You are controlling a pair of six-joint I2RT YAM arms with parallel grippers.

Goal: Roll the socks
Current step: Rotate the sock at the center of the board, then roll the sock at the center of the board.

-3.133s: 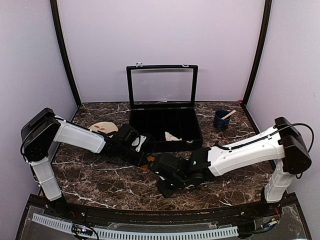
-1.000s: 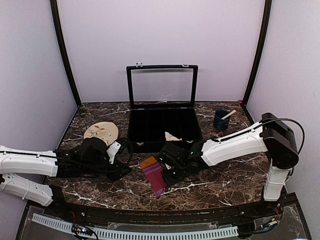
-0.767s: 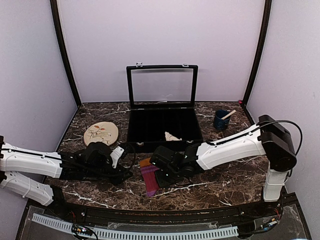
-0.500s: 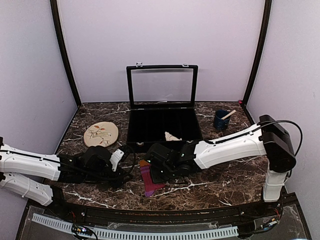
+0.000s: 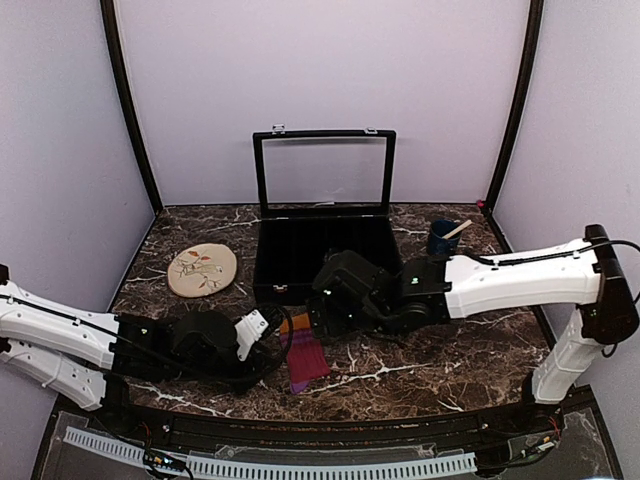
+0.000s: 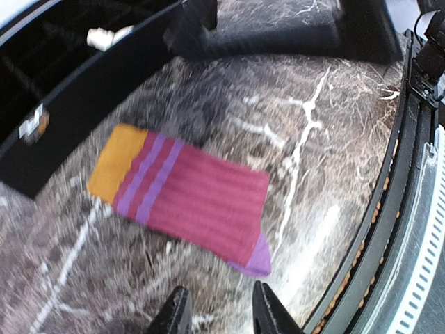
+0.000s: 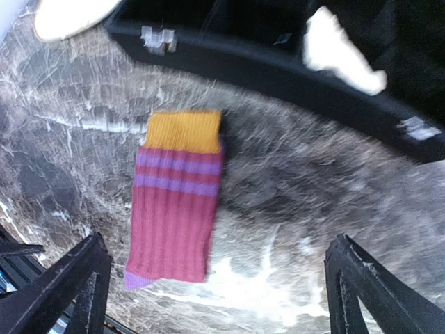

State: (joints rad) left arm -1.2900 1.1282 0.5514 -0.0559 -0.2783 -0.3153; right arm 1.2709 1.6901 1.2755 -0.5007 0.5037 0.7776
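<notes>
The maroon sock [image 5: 303,352] lies flat and unrolled on the dark, white-veined marble table [image 5: 450,350], just in front of the black case [image 5: 300,250]. It is a ribbed knit with purple stripes; its orange cuff points toward the case and its purple toe toward the near edge. A pale cloth [image 7: 341,52] sits inside the case, possibly the other sock, though it is too blurred to be sure.

The left gripper [image 6: 219,316] hovers low beside the toe, fingers a narrow gap apart and empty, its arm stretched flat along the table. The right gripper [image 7: 215,292] hangs above the sock, spread wide, holding nothing, its arm reaching in from the right.
</notes>
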